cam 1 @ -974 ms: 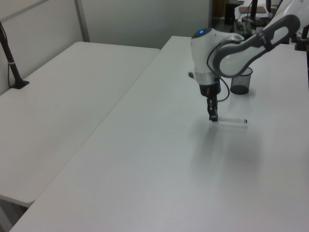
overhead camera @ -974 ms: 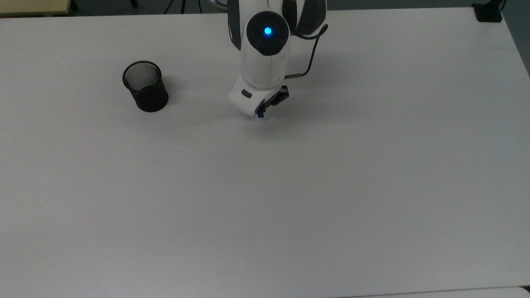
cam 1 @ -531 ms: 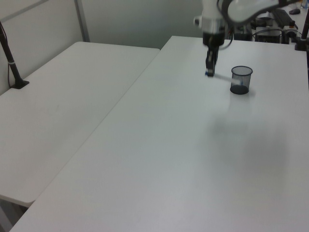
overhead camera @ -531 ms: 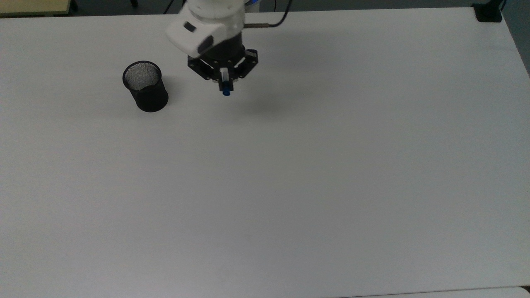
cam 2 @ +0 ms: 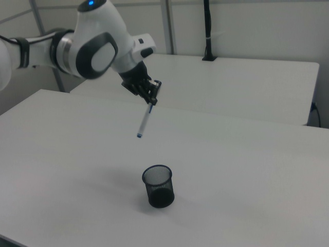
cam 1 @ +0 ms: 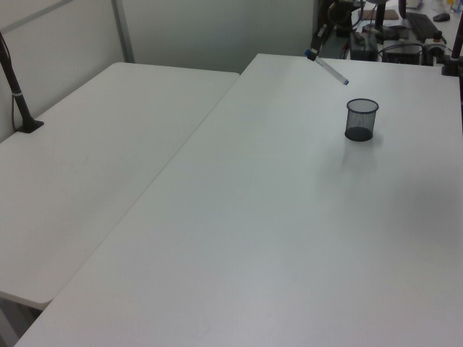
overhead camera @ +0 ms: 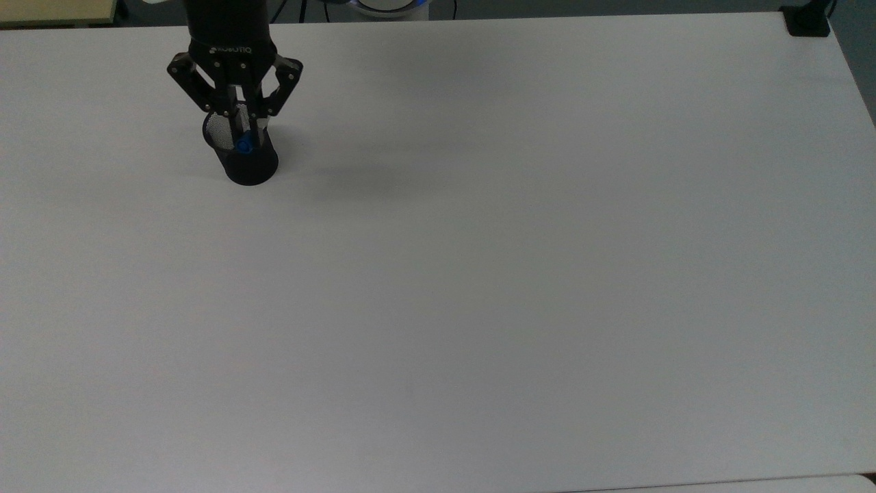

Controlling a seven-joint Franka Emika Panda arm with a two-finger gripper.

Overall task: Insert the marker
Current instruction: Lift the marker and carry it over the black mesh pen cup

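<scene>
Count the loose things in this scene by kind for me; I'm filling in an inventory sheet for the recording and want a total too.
Marker: 1, held in the air by the gripper, tilted, above the cup.
Black mesh cup: 1, standing upright on the white table.
Total: 2

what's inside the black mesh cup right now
Nothing shows inside the cup. The marker hangs tilted above it, held by the gripper; the cup's bottom is too dark to check.

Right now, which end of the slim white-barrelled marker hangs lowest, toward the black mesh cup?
The marker's small blue-banded end; the blue-capped end is up in the gripper.
</scene>
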